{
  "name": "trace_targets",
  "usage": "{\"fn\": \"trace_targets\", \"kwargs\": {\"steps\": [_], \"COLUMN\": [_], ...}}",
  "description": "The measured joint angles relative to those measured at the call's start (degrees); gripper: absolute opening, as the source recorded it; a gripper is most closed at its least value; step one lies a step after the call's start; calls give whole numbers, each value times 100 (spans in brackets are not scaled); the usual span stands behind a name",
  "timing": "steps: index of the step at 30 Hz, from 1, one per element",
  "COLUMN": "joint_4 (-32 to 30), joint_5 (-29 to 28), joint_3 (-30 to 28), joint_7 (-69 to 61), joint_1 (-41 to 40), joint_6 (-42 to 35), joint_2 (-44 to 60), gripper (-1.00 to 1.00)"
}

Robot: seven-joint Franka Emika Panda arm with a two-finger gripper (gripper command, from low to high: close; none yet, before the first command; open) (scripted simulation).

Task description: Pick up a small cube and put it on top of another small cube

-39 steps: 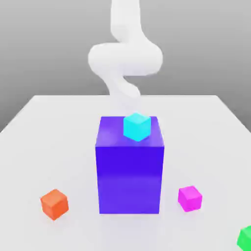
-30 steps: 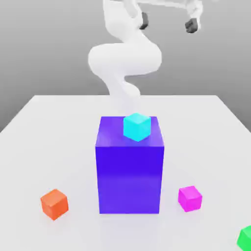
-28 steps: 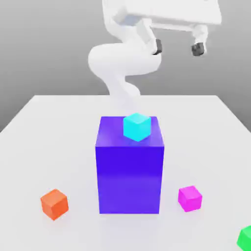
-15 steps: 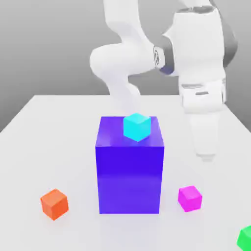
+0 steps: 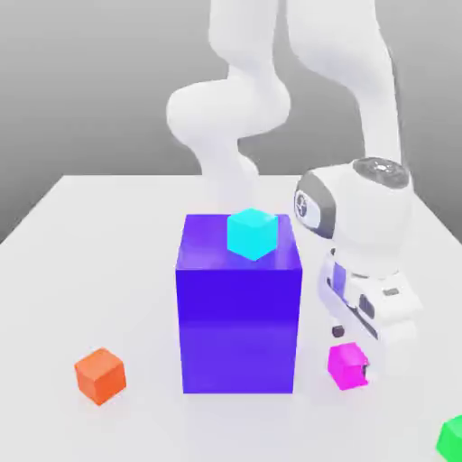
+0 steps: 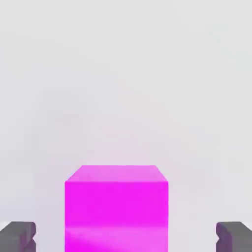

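White tabletop [image 5: 99,226], plain grey backdrop [image 5: 81,81]

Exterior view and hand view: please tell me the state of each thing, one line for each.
Pink cube: on the table, not lifted, between the open fingers.
Gripper: open, lowered around the pink cube.
Cyan cube: resting on top of the big blue block.
Big blue block: upright on the table.
Orange cube: alone on the table.
Green cube: on the table at the picture's edge.

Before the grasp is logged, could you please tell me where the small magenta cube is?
In the exterior view, the small magenta cube sits on the white table, right of the big blue block, under the gripper.
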Motion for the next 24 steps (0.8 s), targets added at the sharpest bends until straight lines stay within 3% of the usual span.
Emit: {"fn": "trace_targets", "kwargs": {"steps": [7, 15, 24], "joint_4": [8, -187, 1507], "joint_5": [7, -485, -537], "joint_3": [28, -322, -361], "joint_7": [-8, 387, 1353], "joint_1": [-27, 213, 422], "joint_6": [22, -980, -2078], "joint_2": [42, -1158, -573], "gripper": [-100, -100, -100]}}
